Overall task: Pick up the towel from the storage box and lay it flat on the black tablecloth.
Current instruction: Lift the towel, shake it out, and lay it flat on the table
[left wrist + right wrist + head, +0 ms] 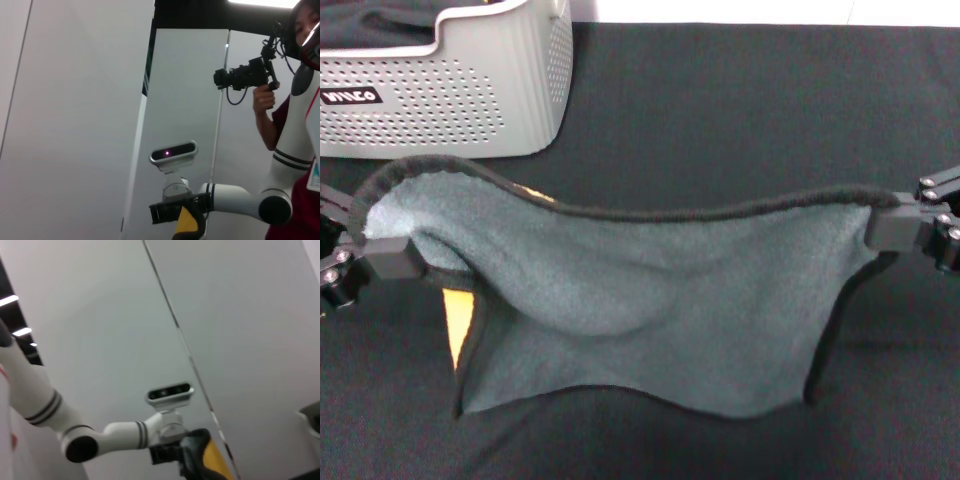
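Note:
The towel (650,300) hangs stretched between my two grippers above the black tablecloth (740,120), grey-teal face toward the head camera, a strip of yellow showing at its lower left. My left gripper (382,255) is shut on its left top corner and my right gripper (890,228) is shut on its right top corner. The top edge sags in the middle and the bottom edge hangs free above the tablecloth. The storage box (450,85) stands at the far left, behind the towel. In the left wrist view the right gripper (172,212) shows far off holding the yellow towel (187,225).
Dark fabric (380,30) lies inside the box. A person with a camera rig (250,75) stands beyond the right arm. White wall panels fill both wrist views.

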`<state>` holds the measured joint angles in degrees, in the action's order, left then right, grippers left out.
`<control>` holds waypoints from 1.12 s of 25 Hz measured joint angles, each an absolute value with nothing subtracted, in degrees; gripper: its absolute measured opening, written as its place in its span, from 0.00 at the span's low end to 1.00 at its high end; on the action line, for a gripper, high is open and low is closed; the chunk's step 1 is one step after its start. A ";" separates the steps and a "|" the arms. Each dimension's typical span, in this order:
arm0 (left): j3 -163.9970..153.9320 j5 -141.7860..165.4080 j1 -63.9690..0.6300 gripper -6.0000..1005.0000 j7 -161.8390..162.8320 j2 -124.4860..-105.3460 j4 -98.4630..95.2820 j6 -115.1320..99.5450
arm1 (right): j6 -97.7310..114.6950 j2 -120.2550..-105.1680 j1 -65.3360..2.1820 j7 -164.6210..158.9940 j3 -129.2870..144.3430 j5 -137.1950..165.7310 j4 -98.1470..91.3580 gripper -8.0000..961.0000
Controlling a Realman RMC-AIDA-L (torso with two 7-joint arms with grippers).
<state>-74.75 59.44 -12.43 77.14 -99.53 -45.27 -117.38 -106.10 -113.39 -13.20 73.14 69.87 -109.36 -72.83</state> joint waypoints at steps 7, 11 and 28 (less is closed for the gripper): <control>-77.29 60.04 -12.58 0.03 78.50 -98.47 -46.28 -117.38 | -106.28 -113.45 -11.84 72.89 71.99 -110.45 -73.01 0.01; -78.45 59.94 -12.49 0.03 78.94 -97.68 -46.28 -117.40 | -106.31 -113.53 -9.84 72.58 73.94 -110.94 -73.10 0.01; -84.79 58.46 -12.23 0.03 81.76 -95.02 -48.50 -117.32 | -106.68 -113.63 -5.53 73.59 76.18 -111.09 -73.38 0.01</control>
<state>-84.79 58.46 -12.23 81.76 -95.02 -48.50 -117.32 -106.68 -113.63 -5.53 73.59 76.18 -111.09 -73.38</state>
